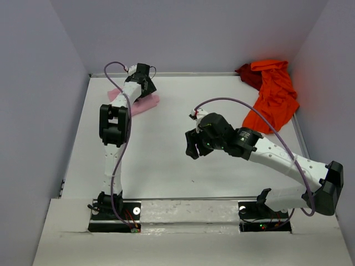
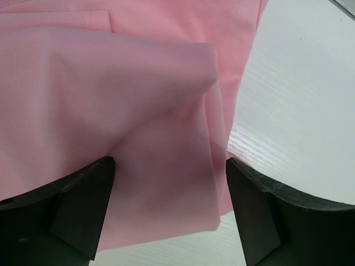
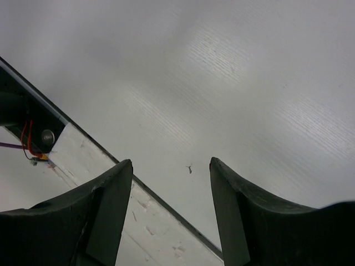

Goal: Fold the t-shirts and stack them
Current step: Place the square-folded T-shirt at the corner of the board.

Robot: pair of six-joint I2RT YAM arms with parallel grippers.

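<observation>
Pink t-shirt (image 1: 145, 104) lies folded at the far-left of the table (image 1: 161, 166). Left gripper (image 2: 169, 163) is spread wide over its edge, not pinching. Orange-red t-shirt (image 1: 274, 97) and dark red t-shirt (image 1: 248, 75) are heaped far right. Right gripper (image 3: 171, 163) is parted and empty. Pink doesn't look done; next probably calls for gripping its edge.

T-shirts: three. One light pink t-shirt (image 1: 143, 105) at 11 o'clock on the worktop (image 1: 166, 166); one orange-red t-shirt (image 1: 274, 95) and one dark red t-shirt (image 1: 247, 74), both at 1 o'clock.
Robot arms: two, left arm (image 1: 113, 136) and right arm (image 1: 277, 155).
Claws: two, left claw (image 2: 170, 183) and right claw (image 3: 171, 177).
Purple cables: two, left cable (image 1: 113, 65) and right cable (image 1: 233, 100).
Worktop: one.
</observation>
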